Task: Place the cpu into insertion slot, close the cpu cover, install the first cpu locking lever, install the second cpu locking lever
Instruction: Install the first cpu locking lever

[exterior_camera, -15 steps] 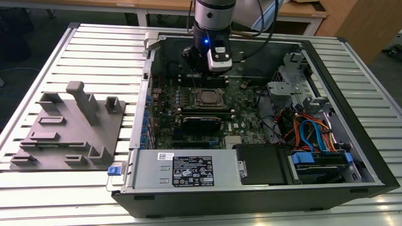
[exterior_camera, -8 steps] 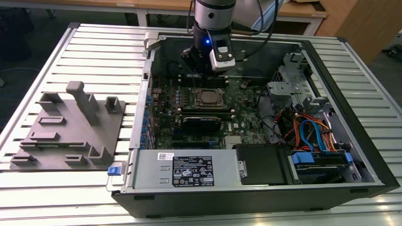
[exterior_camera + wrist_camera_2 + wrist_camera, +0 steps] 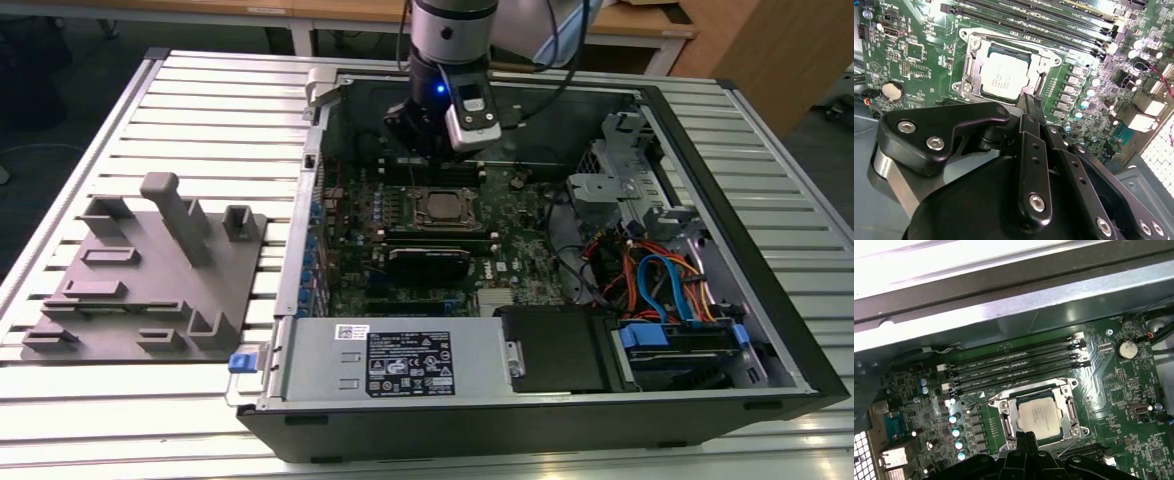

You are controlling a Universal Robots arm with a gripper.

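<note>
**Slatted metal bench, open case, chip seated in its socket**

Wooden desks are seen at the back of the room, above a dark floor. A bench of silvery metal slats (image 3: 200, 100) fills the foreground of the exterior view. A grey moulded fixture (image 3: 147, 270) is set on it at the exterior view's left. An open computer case (image 3: 534, 400) is laid on its side next to the fixture, with the green motherboard (image 3: 354, 240) facing up.

The cpu (image 3: 1004, 75) (image 3: 1040, 416) is found lying flat in the insertion slot (image 3: 416, 208) near the middle of the board, with its dull metal top upward. Being square, it has no long axis. Its edges are lined up with the long black memory slots (image 3: 1014, 367) just beside the socket, which run across the exterior view from left to right. The cpu cover (image 3: 970, 70) (image 3: 1072, 414) is seen folded down flat around the chip, with the metal top showing through its cut-out.

The gripper (image 3: 427, 152) (image 3: 1030, 100) (image 3: 1027, 435) is held above the board, over the cpu socket. Its fingers are pressed together and nothing is held between them. No contact with the chip or the cover is seen.
</note>
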